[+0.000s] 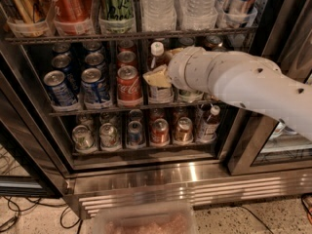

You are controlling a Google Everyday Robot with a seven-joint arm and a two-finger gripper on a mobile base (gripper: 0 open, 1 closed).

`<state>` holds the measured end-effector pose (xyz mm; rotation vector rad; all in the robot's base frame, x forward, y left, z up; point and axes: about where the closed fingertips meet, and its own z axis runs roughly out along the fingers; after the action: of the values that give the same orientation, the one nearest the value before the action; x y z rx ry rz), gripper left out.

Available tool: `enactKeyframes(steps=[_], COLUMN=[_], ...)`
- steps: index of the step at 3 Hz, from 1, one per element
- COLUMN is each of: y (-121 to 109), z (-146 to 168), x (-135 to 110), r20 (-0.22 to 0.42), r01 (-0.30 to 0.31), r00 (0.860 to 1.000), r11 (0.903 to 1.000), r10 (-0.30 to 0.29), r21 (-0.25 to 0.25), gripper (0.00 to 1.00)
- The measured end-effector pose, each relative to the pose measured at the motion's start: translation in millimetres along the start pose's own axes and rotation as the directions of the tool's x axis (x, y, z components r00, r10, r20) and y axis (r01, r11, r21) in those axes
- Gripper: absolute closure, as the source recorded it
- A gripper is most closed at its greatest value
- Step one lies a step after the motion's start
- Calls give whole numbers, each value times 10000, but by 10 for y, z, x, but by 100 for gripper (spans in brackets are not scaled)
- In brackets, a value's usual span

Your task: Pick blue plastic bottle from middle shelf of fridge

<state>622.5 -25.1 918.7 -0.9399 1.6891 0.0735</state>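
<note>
The fridge stands in front of me with its dark inside in view. On the middle shelf the blue plastic bottle stands upright in the lane right of centre, with its white cap and brown neck showing. My gripper reaches in from the right on the white arm. It is at the bottle's body, just below the neck, and covers its middle. The bottle's lower part shows under the gripper.
A red cola can stands just left of the bottle, with blue cans further left. Tall cans and water bottles fill the rack above. The bottom rack holds cans and a small bottle. A door post is at the right and a translucent bin at the bottom.
</note>
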Motion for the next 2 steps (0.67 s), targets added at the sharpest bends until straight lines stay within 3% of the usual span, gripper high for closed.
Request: enactKeyframes(steps=[2], y=[39], z=[-149], x=[-241], r20=[390], r01=[464], r00=[9982], r11=[9989], r10=[-462], r21=[-48], gripper=[100])
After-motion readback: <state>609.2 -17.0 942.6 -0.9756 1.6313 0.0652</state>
